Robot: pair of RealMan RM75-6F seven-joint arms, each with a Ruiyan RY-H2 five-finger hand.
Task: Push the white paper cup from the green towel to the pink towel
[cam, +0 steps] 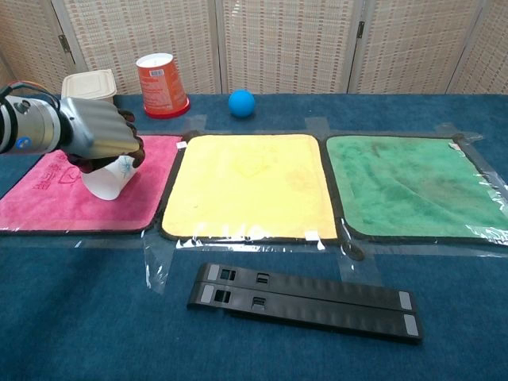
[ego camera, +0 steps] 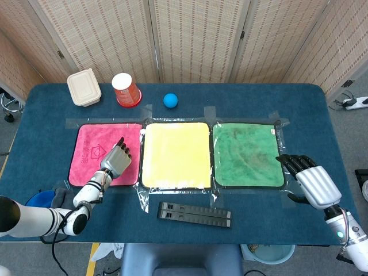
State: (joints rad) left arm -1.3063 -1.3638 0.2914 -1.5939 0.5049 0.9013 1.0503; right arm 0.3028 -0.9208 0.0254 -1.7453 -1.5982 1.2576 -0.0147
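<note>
White paper cup (cam: 109, 181) on pink towel (cam: 48, 194), under left hand (cam: 99, 136); yellow towel (cam: 248, 182) beside.

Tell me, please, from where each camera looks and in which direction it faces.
Head view: high above the table's near edge, looking steeply down; shows left hand on pink towel, right hand beside green towel.
Chest view: low, looking across the table toward the screens; only the left hand, over white paper cup.
Shared: towels, left hand.
</note>
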